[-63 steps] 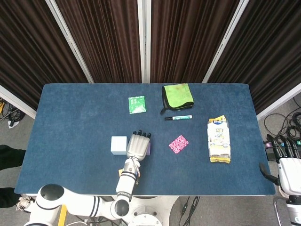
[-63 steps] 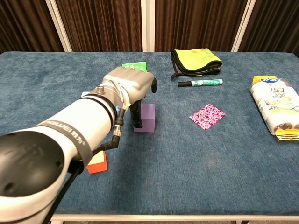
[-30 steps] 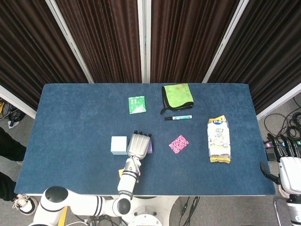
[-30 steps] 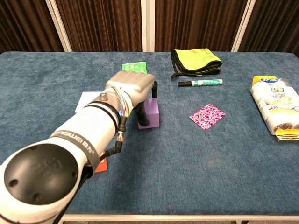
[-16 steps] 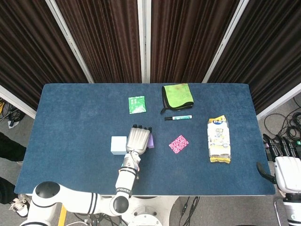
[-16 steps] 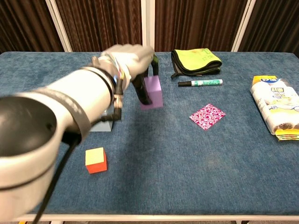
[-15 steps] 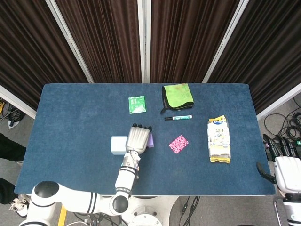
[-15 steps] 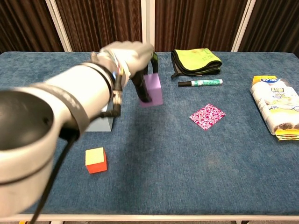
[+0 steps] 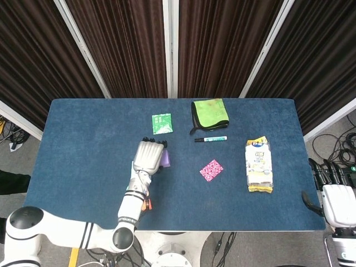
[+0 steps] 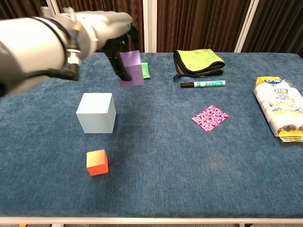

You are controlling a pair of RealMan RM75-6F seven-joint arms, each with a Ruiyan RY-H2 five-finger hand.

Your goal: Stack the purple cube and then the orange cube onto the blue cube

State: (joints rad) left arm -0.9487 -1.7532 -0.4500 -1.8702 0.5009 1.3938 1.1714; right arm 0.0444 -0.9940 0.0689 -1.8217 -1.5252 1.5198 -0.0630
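Observation:
My left hand [image 10: 111, 29] holds the purple cube [image 10: 131, 68] in the air, its dark fingers clamped on the cube's left face. In the chest view the cube hangs up and to the right of the pale blue cube [image 10: 96, 112], which stands on the table. The orange cube [image 10: 97, 162] sits in front of the blue one. In the head view my left hand [image 9: 149, 157] hides the blue cube; the purple cube [image 9: 166, 158] shows at its right edge. My right hand [image 9: 337, 199] hangs off the table's right front corner, holding nothing, fingers extended.
A green packet [image 10: 144, 70] lies behind the held cube. A folded green cloth [image 10: 199, 60] and a marker [image 10: 202, 84] lie at the back centre. A pink patterned square [image 10: 210, 117] lies right of centre, and a snack bag [image 10: 279, 109] lies at the right edge.
My left hand has lifted the purple cube off the table and carried it up and to the left, towards the blue cube. The right hand has barely moved.

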